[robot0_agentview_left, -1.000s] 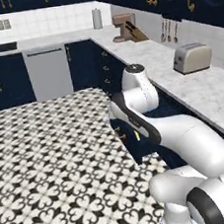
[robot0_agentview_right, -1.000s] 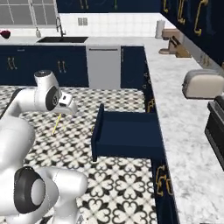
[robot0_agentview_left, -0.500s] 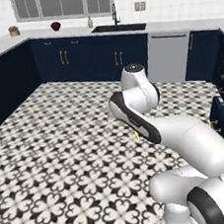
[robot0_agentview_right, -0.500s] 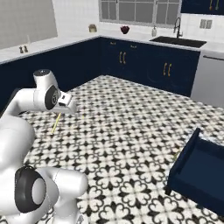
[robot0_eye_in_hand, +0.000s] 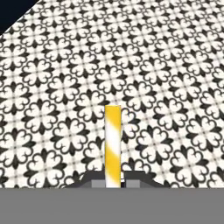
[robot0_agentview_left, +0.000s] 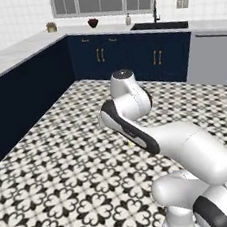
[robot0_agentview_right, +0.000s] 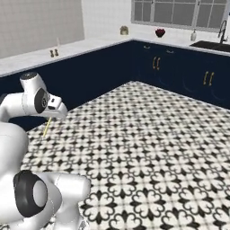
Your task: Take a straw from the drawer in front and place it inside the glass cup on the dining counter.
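While we carry the yellow-and-white striped straw (robot0_eye_in_hand: 112, 144) over the patterned tile floor (robot0_eye_in_hand: 166, 78), our gripper (robot0_eye_in_hand: 113, 180) pinches its upper end, fingers pressed together on it; a sharp swing could slip so thin a stick loose.

This is a home kitchen, rendered rather than filmed. Navy-blue cabinets (robot0_agentview_left: 123, 54) with brass handles line the walls under a pale marble countertop (robot0_agentview_left: 22, 48). A dark sink (robot0_agentview_left: 159, 26) with a tall black tap sits below a paned window (robot0_agentview_left: 104, 0), beside a steel dishwasher front (robot0_agentview_left: 210, 58). The floor (robot0_agentview_right: 148, 139) is black-and-white patterned tile, and white tiles cover the wall (robot0_agentview_right: 40, 22).
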{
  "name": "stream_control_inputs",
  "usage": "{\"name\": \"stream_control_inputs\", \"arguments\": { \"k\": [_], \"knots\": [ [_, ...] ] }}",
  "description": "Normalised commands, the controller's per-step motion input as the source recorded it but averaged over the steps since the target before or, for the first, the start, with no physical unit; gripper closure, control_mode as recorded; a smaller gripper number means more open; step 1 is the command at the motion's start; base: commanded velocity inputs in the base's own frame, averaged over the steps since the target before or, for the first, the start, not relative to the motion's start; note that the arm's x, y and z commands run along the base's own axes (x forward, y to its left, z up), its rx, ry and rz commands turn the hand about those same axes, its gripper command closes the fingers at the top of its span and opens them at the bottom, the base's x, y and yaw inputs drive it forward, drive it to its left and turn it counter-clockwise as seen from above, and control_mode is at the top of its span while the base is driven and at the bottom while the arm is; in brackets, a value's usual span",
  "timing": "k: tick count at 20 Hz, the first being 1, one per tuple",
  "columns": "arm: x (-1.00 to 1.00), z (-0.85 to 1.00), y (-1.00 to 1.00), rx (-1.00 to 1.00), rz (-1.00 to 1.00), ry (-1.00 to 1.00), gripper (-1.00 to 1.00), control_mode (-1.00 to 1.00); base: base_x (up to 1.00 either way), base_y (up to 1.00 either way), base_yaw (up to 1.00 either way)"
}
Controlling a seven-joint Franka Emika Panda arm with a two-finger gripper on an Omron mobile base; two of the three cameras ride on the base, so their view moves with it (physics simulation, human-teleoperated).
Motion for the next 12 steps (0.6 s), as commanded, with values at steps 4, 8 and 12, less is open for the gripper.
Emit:
{"name": "stream_control_inputs", "arguments": {
  "k": [4,8,12],
  "knots": [
    [0.0,0.0,0.0,0.0,0.0,0.0,1.0,1.0,0.56,1.0,-0.27],
    [0.0,0.0,0.0,0.0,0.0,0.0,1.0,1.0,0.31,1.0,-0.31],
    [0.0,0.0,0.0,0.0,0.0,0.0,1.0,1.0,0.06,1.0,-0.31]
  ]
}}
